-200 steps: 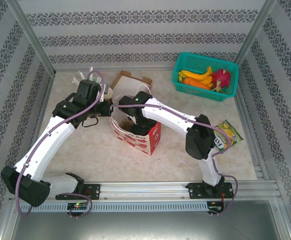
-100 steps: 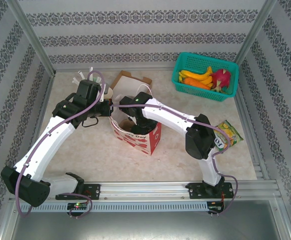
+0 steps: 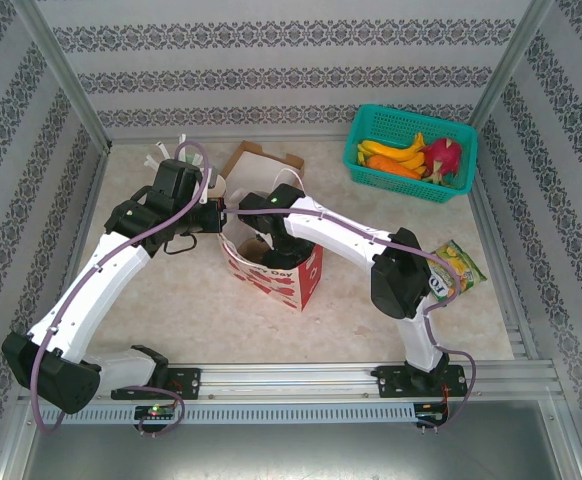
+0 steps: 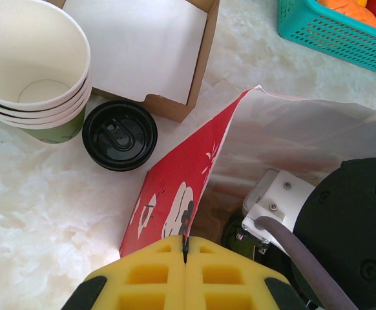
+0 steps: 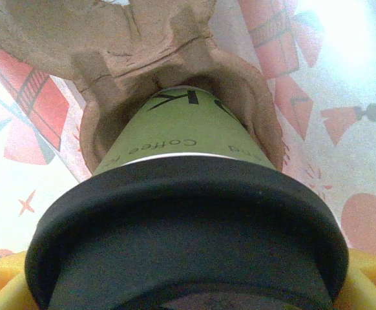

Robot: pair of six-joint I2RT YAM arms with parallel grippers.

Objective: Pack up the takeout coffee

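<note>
1. Green paper with a black plastic lid [image 5: 188, 213]: the takeout coffee [image 5: 181, 139] stands down inside the paper bag [image 4: 168, 194], its base nested in a well of the brown pulp carrier [image 5: 110, 39].
2. From where I stand, the right tool [image 5: 188, 287] looks clamped on the cup at lid height. A yellow pad shows at either side of the rim, and the jaws are spread wide to span it.
3. I'd guess it is light if empty and top-heavy if filled. The paper wall is thin and would dent under a hard squeeze, and the smooth print could slip. The stiffest place to hold is the rolled rim under the lid, about where it is gripped now. Squeezing lower risks popping the lid off.
4. The carrier is rough, fibrous moulded pulp with soft edges, and its well hugs the tapered cup bottom.
5. The bag is thin, limp paper, white inside and red with white drawings outside. The left tool [image 4: 185, 258] has its yellow pads pressed together on the bag's top edge, apparently keeping the mouth open.
6. Beyond, on the marbled worktop [image 4: 33, 213], a loose black lid [image 4: 119, 135] lies flat just beside a stack of cream-lined paper cups [image 4: 33, 71]. An open cardboard box [image 4: 136, 48] and a teal mesh basket [image 4: 343, 32] sit farther back.
</note>
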